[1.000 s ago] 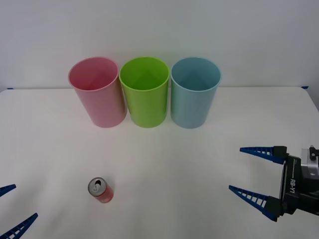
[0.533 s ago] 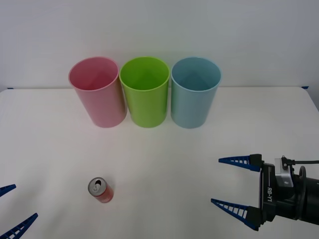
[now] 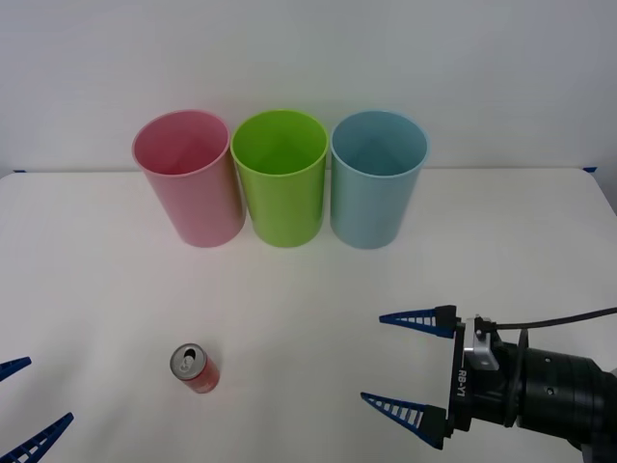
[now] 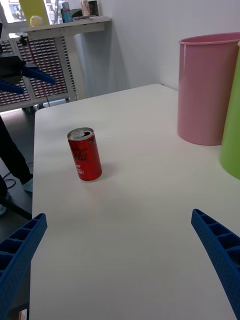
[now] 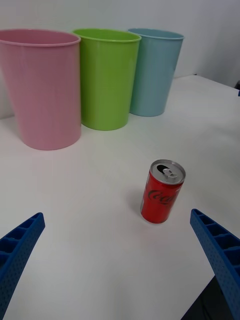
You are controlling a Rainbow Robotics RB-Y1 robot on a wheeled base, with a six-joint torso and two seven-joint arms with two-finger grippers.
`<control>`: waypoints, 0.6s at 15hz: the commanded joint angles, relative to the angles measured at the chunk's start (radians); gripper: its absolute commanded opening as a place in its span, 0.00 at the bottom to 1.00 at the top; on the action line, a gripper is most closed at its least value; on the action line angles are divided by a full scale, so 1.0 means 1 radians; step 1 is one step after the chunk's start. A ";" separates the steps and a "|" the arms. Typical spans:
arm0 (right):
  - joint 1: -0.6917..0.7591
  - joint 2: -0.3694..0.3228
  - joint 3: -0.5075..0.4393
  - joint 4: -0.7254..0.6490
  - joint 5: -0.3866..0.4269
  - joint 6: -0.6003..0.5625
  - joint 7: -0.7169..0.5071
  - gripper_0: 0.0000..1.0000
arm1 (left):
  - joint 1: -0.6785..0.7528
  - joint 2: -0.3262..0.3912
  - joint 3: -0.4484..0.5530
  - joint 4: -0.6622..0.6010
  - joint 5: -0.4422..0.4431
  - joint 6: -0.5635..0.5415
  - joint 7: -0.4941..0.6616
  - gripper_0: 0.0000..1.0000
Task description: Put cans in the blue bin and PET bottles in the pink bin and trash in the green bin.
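A small red can [image 3: 196,368] with a silver top stands upright on the white table [image 3: 318,289], front left; it also shows as the can [image 4: 84,154] and the can [image 5: 162,191]. At the back stand the pink bin [image 3: 188,177], the green bin [image 3: 280,177] and the blue bin [image 3: 376,179] in a row. My right gripper [image 3: 403,365] hangs open at the front right, pointing left toward the can, well apart from it. My left gripper [image 3: 24,400] is open at the front left corner, left of the can. No PET bottles or trash are in view.
The table's front edge [image 4: 34,165] drops off near the can. A wall stands right behind the bins. The right arm's black wrist and cable [image 3: 540,386] reach in from the front right.
My right gripper has moved left and slightly toward the front, closer to the can, staying open. The left gripper and the can have not moved.
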 commanded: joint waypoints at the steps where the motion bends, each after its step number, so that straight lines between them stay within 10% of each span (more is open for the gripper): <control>1: -0.008 0.002 0.079 0.000 0.015 0.080 0.000 1.00 | 0.000 0.000 0.000 0.000 0.000 0.000 0.000 1.00; 9: -0.055 0.130 0.190 0.107 0.128 0.157 0.016 1.00 | 0.000 0.000 0.000 0.000 0.000 0.000 0.000 1.00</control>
